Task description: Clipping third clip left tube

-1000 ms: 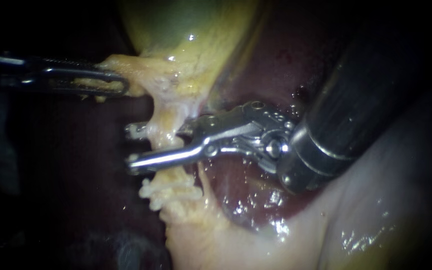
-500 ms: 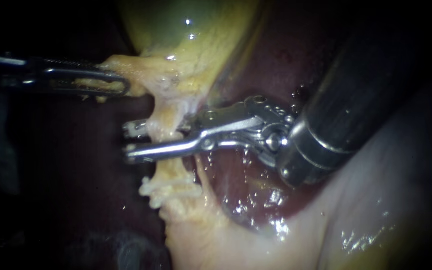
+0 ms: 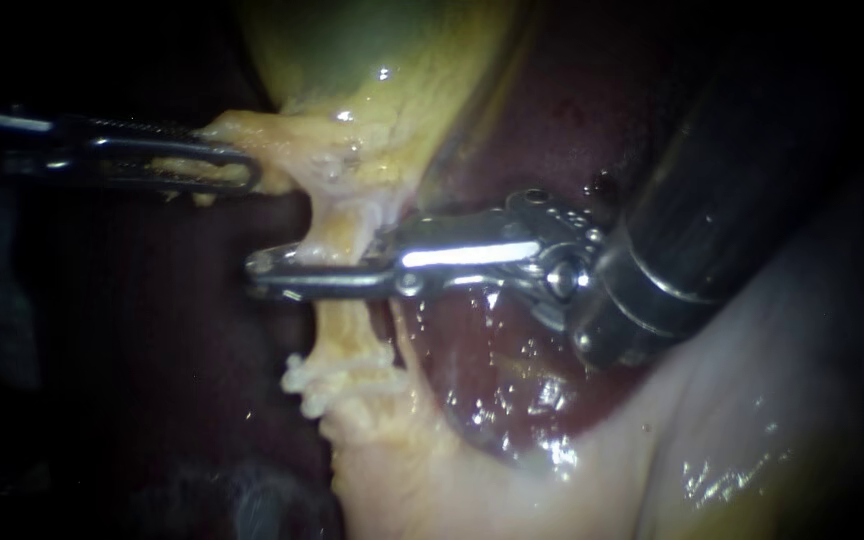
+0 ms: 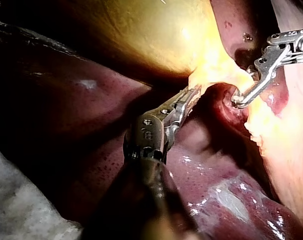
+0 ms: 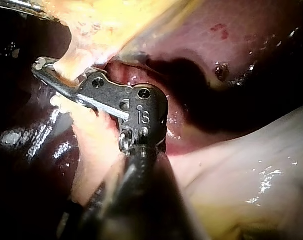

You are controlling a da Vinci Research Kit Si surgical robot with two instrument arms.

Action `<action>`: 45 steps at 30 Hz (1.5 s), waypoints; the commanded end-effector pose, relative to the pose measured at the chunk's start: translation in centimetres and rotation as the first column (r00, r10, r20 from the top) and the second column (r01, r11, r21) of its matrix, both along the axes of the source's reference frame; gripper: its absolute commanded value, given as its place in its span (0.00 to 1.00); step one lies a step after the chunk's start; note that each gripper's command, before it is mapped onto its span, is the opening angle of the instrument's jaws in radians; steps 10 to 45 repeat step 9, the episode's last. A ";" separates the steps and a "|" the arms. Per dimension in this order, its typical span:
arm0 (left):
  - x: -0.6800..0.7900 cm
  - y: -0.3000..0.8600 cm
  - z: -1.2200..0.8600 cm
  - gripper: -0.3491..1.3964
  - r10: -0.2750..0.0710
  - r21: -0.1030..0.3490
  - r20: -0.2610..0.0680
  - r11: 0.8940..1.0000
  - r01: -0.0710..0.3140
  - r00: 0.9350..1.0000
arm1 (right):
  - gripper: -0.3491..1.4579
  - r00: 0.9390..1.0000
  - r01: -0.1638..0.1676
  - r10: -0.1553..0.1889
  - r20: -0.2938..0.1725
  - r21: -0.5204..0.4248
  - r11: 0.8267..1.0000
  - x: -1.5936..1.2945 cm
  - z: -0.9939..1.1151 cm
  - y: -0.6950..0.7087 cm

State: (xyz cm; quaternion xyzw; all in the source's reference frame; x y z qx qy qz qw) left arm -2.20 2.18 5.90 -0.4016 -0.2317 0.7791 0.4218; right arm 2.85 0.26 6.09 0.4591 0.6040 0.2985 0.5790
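Note:
A pale yellow tube (image 3: 344,330) runs down from the gallbladder (image 3: 382,60). My right instrument (image 3: 264,270) comes in from the upper right, its long jaws lying together across the tube and shut on it. The right wrist view shows the tube (image 5: 74,60) pinched between those jaws (image 5: 51,75). A whitish clip (image 3: 312,385) sits across the tube just below them. My left instrument (image 3: 207,165) comes in from the left with its jaws shut on yellow tissue at the gallbladder's lower end and holds it out to the left. The same grip (image 4: 191,95) appears in the left wrist view.
Dark red liver (image 3: 512,370) lies behind and to the right of the tube, wet and glinting. Pale fatty tissue (image 3: 752,420) fills the lower right. The thick shaft (image 3: 732,180) of my right instrument covers the upper right. The area left of the tube is dark.
My right instrument's jaws, open around the tube a second ago, have closed together on it. The tube is squeezed flat there. My left instrument has held still.

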 end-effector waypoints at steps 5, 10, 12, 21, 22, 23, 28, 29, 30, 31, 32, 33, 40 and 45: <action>0.00 0.00 0.00 0.00 0.000 0.000 0.000 1.000 0.000 1.000 | 0.00 1.000 -0.002 0.002 0.003 0.000 1.000 0.00 0.01 0.00; 0.00 0.00 0.00 0.00 0.000 0.000 0.000 1.000 0.000 1.000 | 0.00 1.000 0.000 0.000 0.002 0.000 1.000 0.00 0.01 0.00; 0.00 0.00 0.00 0.00 0.000 0.000 0.000 1.000 0.000 1.000 | 0.00 1.000 0.000 0.000 0.002 0.000 1.000 0.00 0.01 0.00; 0.00 0.00 0.00 0.00 0.000 0.000 0.000 1.000 0.000 1.000 | 0.00 1.000 0.000 0.000 0.002 0.000 1.000 0.00 0.01 0.00; 0.00 0.00 0.00 0.00 0.000 0.000 0.000 1.000 0.000 1.000 | 0.00 1.000 0.000 0.000 0.002 0.000 1.000 0.00 0.01 0.00; 0.00 0.00 0.00 0.00 0.000 0.000 0.000 1.000 0.000 1.000 | 0.00 1.000 0.000 0.000 0.002 0.000 1.000 0.00 0.01 0.00; 0.00 0.00 0.00 0.00 0.000 0.000 0.000 1.000 0.000 1.000 | 0.00 1.000 0.000 0.000 0.002 0.000 1.000 0.00 0.01 0.00; 0.00 0.00 0.00 0.00 0.000 0.000 0.000 1.000 0.000 1.000 | 0.00 1.000 0.000 0.000 0.002 0.000 1.000 0.00 0.01 0.00; 0.00 0.00 0.00 0.00 0.000 0.000 0.000 1.000 0.000 1.000 | 0.00 1.000 0.000 0.000 0.002 0.000 1.000 0.00 0.01 0.00; 0.00 0.00 0.00 0.00 0.000 0.000 0.000 1.000 0.000 1.000 | 0.00 1.000 0.000 0.000 0.002 0.000 1.000 0.00 0.01 0.00; 0.00 0.00 0.00 0.00 0.000 0.000 0.000 1.000 0.000 1.000 | 0.00 1.000 0.000 0.000 0.002 0.000 1.000 0.00 0.01 0.00; 0.00 0.00 0.00 0.00 0.000 0.000 0.000 1.000 0.000 1.000 | 0.00 1.000 0.000 0.000 0.002 0.000 1.000 0.00 0.01 0.00; 0.00 0.00 0.00 0.00 0.000 0.000 0.000 1.000 0.000 1.000 | 0.00 1.000 0.000 0.000 0.002 0.000 1.000 0.00 0.01 0.00; 0.00 0.00 0.00 0.00 0.000 0.000 0.000 1.000 0.000 1.000 | 0.00 1.000 0.000 0.000 0.002 0.000 1.000 0.00 0.01 0.00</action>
